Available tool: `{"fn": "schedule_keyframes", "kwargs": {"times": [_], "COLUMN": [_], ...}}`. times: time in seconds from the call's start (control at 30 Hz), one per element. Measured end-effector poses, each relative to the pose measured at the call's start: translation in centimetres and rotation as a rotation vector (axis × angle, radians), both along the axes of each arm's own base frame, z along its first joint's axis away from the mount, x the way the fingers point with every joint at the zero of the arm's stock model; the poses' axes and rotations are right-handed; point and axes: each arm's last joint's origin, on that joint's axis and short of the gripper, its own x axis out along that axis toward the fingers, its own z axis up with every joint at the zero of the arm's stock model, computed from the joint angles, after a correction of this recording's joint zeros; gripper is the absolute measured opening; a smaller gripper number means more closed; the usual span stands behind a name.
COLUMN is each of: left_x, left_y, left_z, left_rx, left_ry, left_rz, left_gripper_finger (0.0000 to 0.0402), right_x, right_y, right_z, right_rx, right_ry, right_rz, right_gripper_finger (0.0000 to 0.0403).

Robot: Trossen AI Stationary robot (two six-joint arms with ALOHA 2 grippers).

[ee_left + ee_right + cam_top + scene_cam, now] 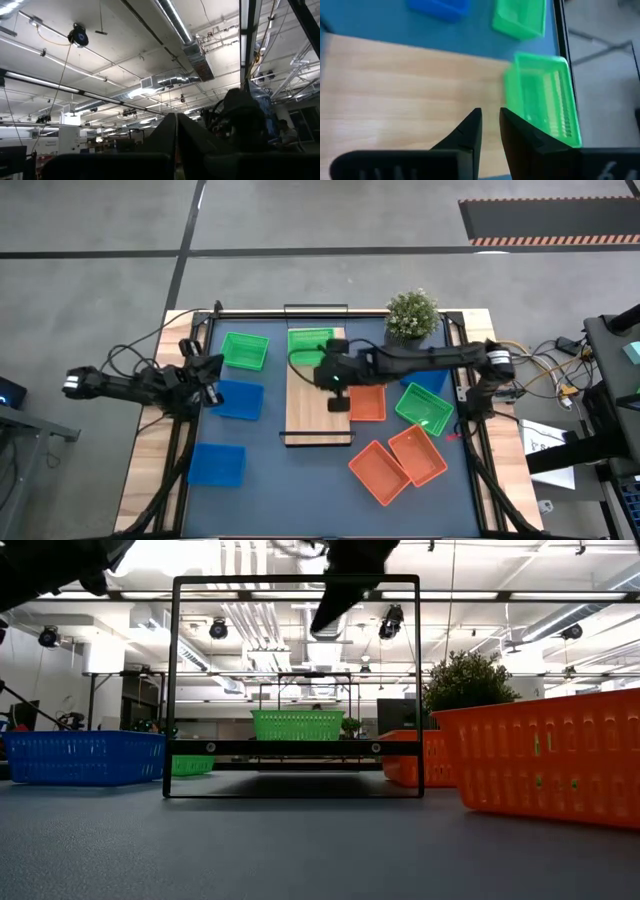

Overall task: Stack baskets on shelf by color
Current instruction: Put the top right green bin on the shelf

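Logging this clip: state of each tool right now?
Left tool: closed, holding nothing.
Right tool: slightly open, empty, over the shelf.

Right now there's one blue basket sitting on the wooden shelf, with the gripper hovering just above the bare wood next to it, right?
Not quite: the basket on the shelf is green, not blue, as the high view shows. The right gripper does hover over bare wood beside it.
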Motion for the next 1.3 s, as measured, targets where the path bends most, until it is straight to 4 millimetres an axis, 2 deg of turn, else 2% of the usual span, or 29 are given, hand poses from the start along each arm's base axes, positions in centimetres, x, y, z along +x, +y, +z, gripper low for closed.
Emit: {"fn": "schedule_keyframes", "kwargs": {"times": [0.13,0.27,0.47,0.53,0.8,0.97,1.03,1.17,1.3], "left_x": [0.4,1.1,2.4,2.9,6.3,9.2,10.0,10.6,11.7], "left_y": [0.0,-0.1,-0.3,-0.3,-0.7,-1.0,-1.1,-1.1,-1.0], "left_z": [-0.3,-0.7,-1.6,-1.1,0.5,1.5,1.8,3.9,4.8], "left_rx": [0.000,-0.068,-0.215,-0.252,-0.296,-0.294,-0.289,-0.296,-0.268], "left_ry": [0.032,0.065,0.134,0.133,0.234,0.461,0.662,1.073,1.319], "left_rz": [-0.003,-0.057,-0.150,-0.174,-0.183,-0.146,-0.112,-0.034,0.025], "left_gripper_finger": [0.0000,0.0000,0.0000,0.0000,0.0000,0.0000,0.0000,0.0000,0.0000], "right_x": [-2.1,-4.3,-7.8,-8.9,-13.0,-14.9,-15.5,-16.4,-16.9], "right_y": [2.6,4.1,3.9,3.6,3.0,2.8,2.7,2.5,2.5], "right_z": [-0.6,-2.5,-5.6,-6.2,-6.0,-5.5,-5.6,-5.8,-5.8], "right_rx": [0.008,0.002,0.004,-0.006,-0.050,-0.030,-0.020,-0.016,-0.019], "right_ry": [-0.117,-0.264,-0.430,-0.479,-0.665,-0.716,-0.727,-0.738,-0.744], "right_rz": [0.071,0.139,0.150,0.155,0.183,0.171,0.167,0.163,0.156], "right_gripper_finger": [0.0052,0.0051,0.0051,0.0051,0.0051,0.0051,0.0050,0.0046,0.0043]}}
